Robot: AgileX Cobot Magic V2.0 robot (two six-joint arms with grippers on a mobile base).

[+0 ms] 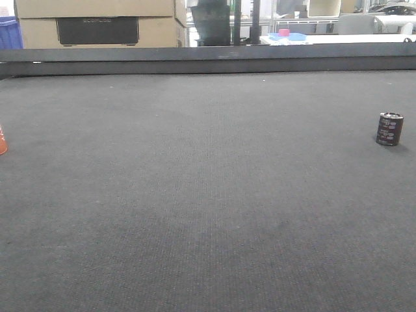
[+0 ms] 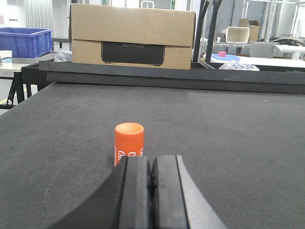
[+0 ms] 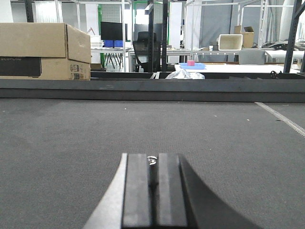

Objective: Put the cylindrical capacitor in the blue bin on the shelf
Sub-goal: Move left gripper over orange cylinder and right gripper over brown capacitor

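The cylindrical capacitor [image 1: 390,129] stands upright on the dark grey mat at the far right, dark-sleeved with a silvery top rim. No gripper is near it in the front view, and it does not show in either wrist view. My left gripper [image 2: 152,160] is shut with nothing in it, just in front of an orange cylinder [image 2: 129,143]. My right gripper [image 3: 152,160] is shut over bare mat, with a tiny silvery glint at its tip seam. A blue bin [image 2: 26,40] sits on a side table beyond the mat's left corner, its edge also visible [image 1: 9,32]. The shelf is out of view.
The orange cylinder [image 1: 2,141] shows at the mat's left edge. A raised dark rail [image 1: 208,62] bounds the mat's far side, with a large cardboard box [image 2: 132,36] behind it. Racks, chairs and tables stand further back.
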